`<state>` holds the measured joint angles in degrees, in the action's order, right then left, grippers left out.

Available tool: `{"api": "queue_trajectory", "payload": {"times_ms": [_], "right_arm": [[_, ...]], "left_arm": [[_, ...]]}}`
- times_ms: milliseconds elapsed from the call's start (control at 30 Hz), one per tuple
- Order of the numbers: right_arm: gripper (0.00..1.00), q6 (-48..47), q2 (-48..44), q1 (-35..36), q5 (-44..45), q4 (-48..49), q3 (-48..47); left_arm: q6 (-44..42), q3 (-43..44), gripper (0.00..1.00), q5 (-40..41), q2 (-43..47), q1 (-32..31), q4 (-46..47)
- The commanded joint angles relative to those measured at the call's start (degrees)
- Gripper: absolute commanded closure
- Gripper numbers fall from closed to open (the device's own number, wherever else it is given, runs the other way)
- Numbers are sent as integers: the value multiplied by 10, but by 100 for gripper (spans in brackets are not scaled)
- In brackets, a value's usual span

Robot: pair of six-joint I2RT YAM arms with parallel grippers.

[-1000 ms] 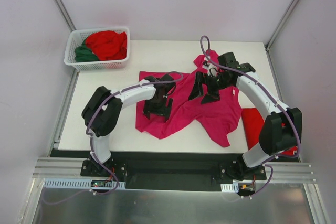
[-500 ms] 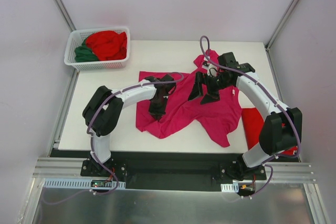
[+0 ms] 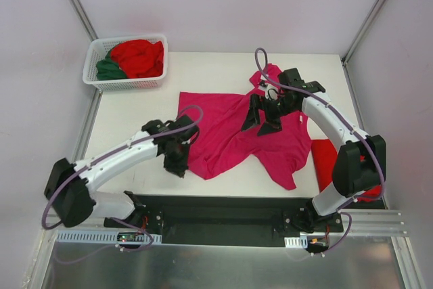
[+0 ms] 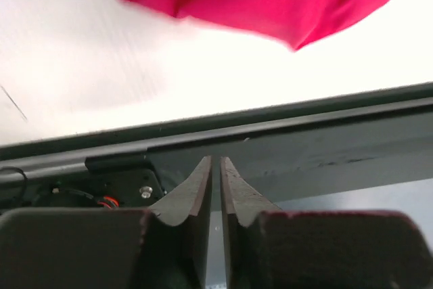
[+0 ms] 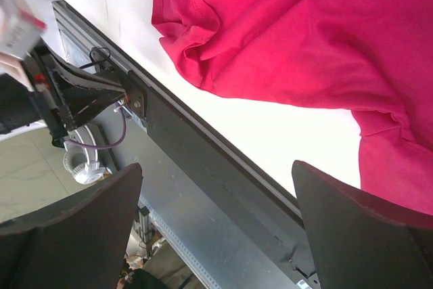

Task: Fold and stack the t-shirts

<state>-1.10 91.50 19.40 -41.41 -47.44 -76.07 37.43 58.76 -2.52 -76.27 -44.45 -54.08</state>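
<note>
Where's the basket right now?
Top view: the basket sits at the table's far left corner, holding red shirts and a green shirt.

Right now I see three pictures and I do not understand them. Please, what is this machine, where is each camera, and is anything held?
These are two robot arms bolted at a table's edge. One picture looks down from above; the others come from each wrist. A magenta t-shirt lies rumpled on the table, a red t-shirt at its right edge; a white basket holds more shirts. The left pincer is shut and empty; the right pincer hangs open over the magenta one.
</note>
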Motion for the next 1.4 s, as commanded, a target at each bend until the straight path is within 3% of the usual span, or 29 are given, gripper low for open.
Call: {"api": "queue_trajectory", "payload": {"times_ms": [0, 33, 100, 167, 367, 467, 633, 800, 1133, 1367], "right_arm": [[4, -12, -4, 4, -11, -13, -17], [4, -12, -4, 4, -11, -13, -16], [4, -12, -3, 6, -11, -13, -15], [4, -12, -1, 6, -11, -12, -15], [4, -10, 7, 12, -14, -11, -21], [4, -10, 7, 13, -14, -13, -21], [4, -12, 5, 14, -13, -14, -21], [4, -13, -1, 14, -10, -17, -19], [4, -17, -4, 14, -8, -24, -20], [4, -23, -14, 14, 11, -29, -20]], "left_arm": [[65, -114, 93, -2, 110, -6, -74], [74, -130, 92, 0, 128, -6, -77], [73, -136, 72, 15, 158, -6, -84], [62, -96, 61, 46, 143, -6, -90], [-1, 47, 59, 71, -5, -6, -85], [-31, 98, 49, 63, -70, -6, -61], [-77, 82, 45, 28, -155, -6, 24], [-101, 62, 38, 2, -196, -6, 74], [-133, 166, 29, -7, -224, 4, 68], [-139, 181, 32, -25, -260, 9, 72]]}}
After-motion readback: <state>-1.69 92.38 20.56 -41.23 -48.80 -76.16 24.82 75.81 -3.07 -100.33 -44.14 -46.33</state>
